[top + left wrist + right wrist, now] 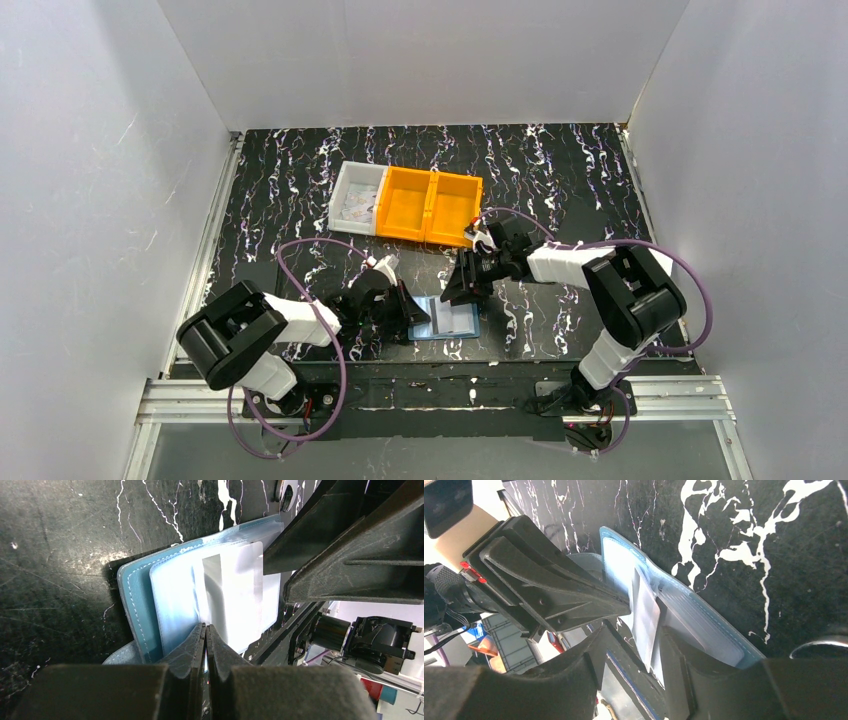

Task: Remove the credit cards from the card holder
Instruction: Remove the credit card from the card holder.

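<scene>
Surface: a black table with white veining, closed in by white walls.
Bins: a white bin and orange bins sit side by side at upper centre.
Card holder: the blue card holder lies open at lower centre, between the two grippers.
Left gripper: the left gripper has its fingers pressed together, tips at the holder's edge.
Right gripper: the right gripper has its fingers apart on either side of a pale card; whether they clamp it cannot be told.
Card: it is at the holder's light blue pockets.
</scene>
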